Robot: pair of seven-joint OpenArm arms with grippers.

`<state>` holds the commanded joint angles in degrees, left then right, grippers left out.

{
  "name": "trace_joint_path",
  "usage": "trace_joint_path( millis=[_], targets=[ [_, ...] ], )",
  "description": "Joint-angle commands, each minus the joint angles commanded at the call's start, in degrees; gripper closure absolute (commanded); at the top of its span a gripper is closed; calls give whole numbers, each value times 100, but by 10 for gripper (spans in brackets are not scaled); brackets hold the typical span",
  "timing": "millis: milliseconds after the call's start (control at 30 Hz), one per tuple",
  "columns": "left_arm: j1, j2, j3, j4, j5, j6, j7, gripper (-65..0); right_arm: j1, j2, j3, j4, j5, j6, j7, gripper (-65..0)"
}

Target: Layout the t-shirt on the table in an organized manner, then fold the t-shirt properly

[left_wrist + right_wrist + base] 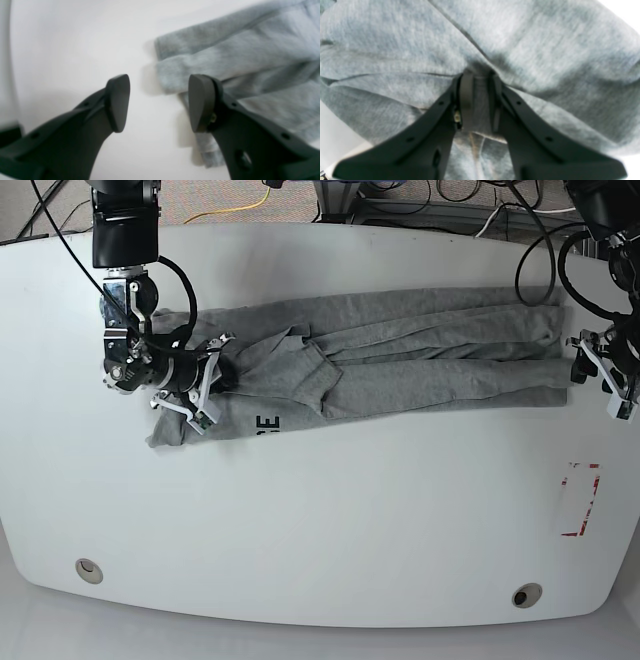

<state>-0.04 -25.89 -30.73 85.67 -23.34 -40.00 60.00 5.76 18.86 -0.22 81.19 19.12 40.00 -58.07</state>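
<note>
Heather-grey t-shirt (400, 355) bunched lengthwise; right tool (478, 100) pinching fabric fold, left tool (158, 102) gaping, empty.

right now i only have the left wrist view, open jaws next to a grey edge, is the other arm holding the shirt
Observer: Yes. In the right wrist view the right gripper is shut on a bunched fold of the t-shirt.
Operator: how is the shirt lying overall
Observer: The base view shows it stretched in a long, rumpled band across the table, with black lettering near the right arm's end.
Operator: where am i on it
Observer: The left gripper sits at the opposite end of the band, open, holding nothing.
</note>
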Motion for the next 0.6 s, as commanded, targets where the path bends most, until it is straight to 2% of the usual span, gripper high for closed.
trace_joint_path(
  millis=[100,300,600],
  targets=[
    [-167,-18,88,-378,9,0,-44,-349,0,0,0,9,0,0,0,-97],
    [-290,-26,308,-976,9,0,-527,-349,0,0,0,9,0,0,0,-97],
    [-316,-9,422,-1240,9,0,-571,-346,0,0,9,18,0,0,0,-97]
  ],
)
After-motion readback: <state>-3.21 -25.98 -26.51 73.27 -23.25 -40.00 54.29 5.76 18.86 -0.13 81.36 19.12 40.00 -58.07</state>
